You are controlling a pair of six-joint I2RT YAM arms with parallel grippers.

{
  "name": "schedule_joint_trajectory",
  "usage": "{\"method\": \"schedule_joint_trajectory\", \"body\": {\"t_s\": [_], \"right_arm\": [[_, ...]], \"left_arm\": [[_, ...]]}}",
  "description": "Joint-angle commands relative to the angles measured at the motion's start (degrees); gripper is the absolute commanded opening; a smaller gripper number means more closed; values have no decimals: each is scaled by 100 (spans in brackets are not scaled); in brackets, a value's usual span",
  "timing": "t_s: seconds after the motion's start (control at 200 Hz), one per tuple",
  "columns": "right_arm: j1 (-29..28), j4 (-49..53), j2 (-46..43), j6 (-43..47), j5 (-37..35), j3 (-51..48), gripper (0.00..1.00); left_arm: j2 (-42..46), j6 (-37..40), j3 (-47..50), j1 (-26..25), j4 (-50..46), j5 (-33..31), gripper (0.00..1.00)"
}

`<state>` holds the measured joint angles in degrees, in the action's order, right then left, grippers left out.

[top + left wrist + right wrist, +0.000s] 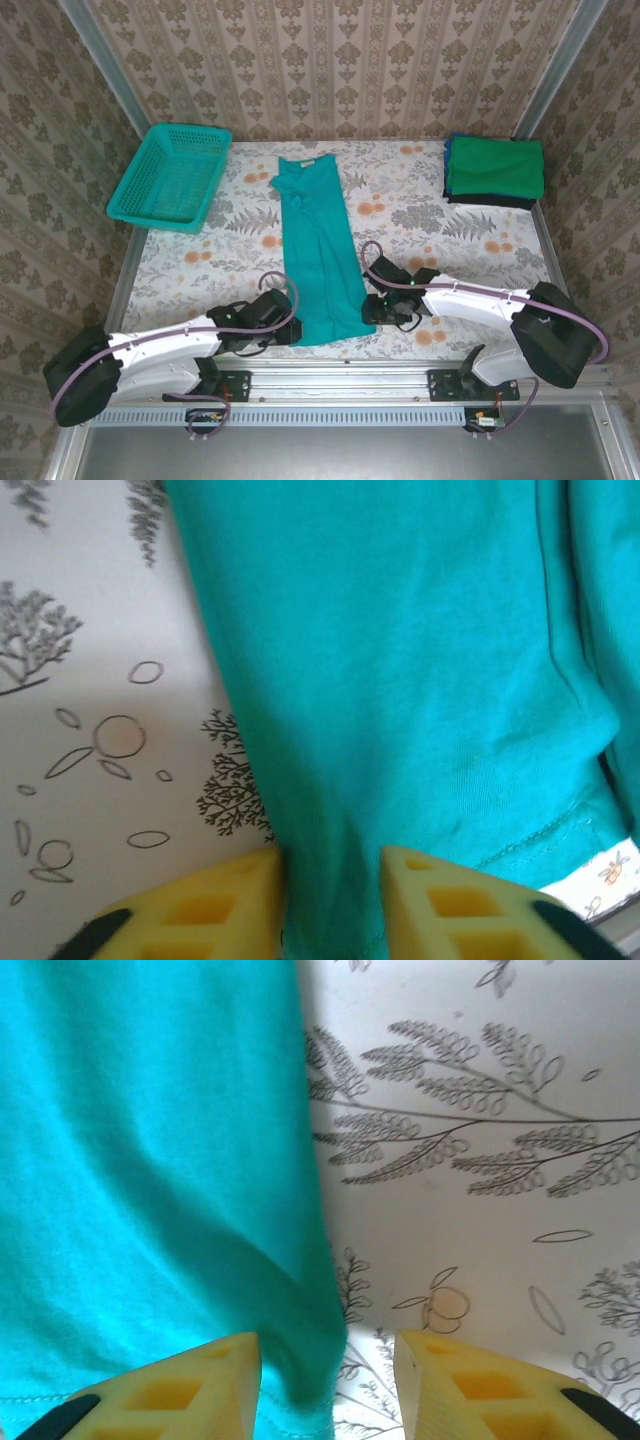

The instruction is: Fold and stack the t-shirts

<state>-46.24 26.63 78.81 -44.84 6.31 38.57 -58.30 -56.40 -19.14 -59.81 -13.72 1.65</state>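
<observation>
A teal t-shirt (315, 250), folded lengthwise into a long strip, lies down the middle of the table with its collar at the far end. My left gripper (290, 330) sits at its near left corner. In the left wrist view the yellow fingers (330, 865) stand apart and a ridge of the teal cloth (400, 630) fills the gap. My right gripper (372, 310) is at the near right corner. It is open (328, 1345): the shirt's edge (150, 1160) lies against the left finger, and bare tablecloth shows before the right one. Folded t-shirts (495, 168) are stacked at the back right, green on top.
A teal mesh basket (170, 178) stands at the back left, partly over the table's edge. The table carries a floral cloth (430, 220). Wallpapered walls close in the back and both sides.
</observation>
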Motion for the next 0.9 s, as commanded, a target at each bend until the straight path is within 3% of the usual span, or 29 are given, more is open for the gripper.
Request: {"method": "schedule_joint_trajectory", "body": {"t_s": [0.0, 0.295, 0.39, 0.55, 0.655, 0.8, 0.895], "right_arm": [[-178, -19, 54, -96, 171, 125, 42], [-501, -46, 365, -353, 65, 139, 42], [-584, -66, 493, -372, 68, 195, 37], [-598, 235, 424, -325, -108, 391, 23], [-596, 523, 177, -283, -277, 579, 13], [-557, 887, 137, -52, -434, 1106, 8], [-384, 995, 249, 217, -485, 1578, 6]], "left_arm": [[138, -50, 86, 31, -219, -30, 38], [-67, 20, 126, -73, -228, 259, 40], [-194, 16, 199, -159, -68, 425, 38], [-176, 84, 170, -198, 132, 554, 5], [53, 181, 70, -166, 170, 562, 0], [630, 536, -302, 284, -360, 555, 0], [866, 876, -568, 938, -612, 658, 0]]}}
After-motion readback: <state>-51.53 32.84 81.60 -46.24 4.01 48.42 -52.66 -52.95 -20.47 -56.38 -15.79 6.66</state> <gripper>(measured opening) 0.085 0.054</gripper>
